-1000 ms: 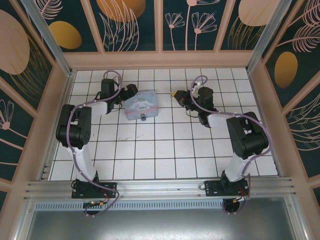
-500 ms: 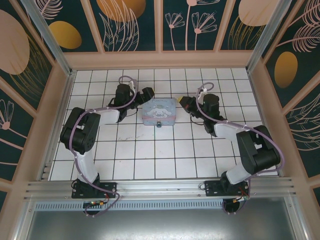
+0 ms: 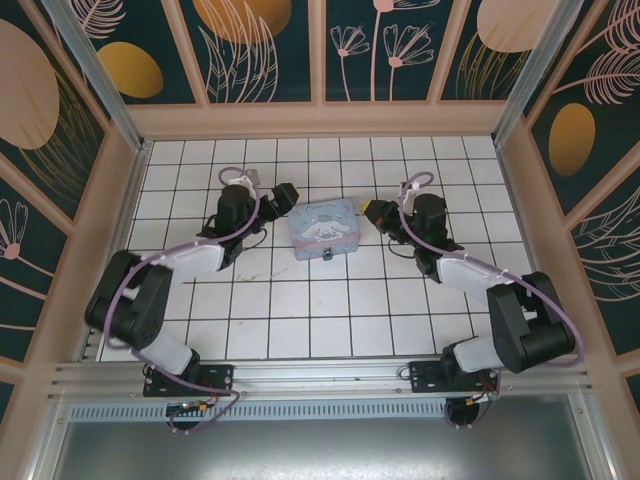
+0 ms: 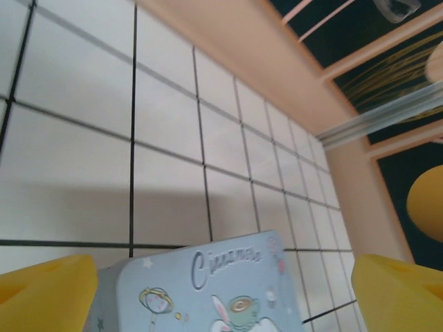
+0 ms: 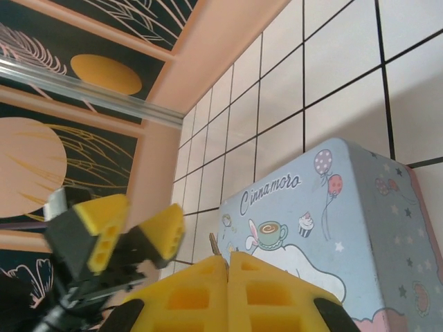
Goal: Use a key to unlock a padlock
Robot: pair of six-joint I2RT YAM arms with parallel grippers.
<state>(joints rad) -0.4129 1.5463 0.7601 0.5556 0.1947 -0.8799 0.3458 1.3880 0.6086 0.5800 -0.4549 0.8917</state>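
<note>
Left claw [image 3: 280,197] spread beside the tin [image 3: 322,222]; right claw [image 5: 227,257] pinches what looks like the key [image 5: 214,243], and so thin a hold could let it twist before reaching the padlock [image 3: 328,256] at the tin's lower edge.

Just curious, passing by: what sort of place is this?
Likely a robot test booth: white tiled floor, dark teal wall panels painted with flowers, and two black-and-white robot arms bolted to an aluminium rail.
</note>
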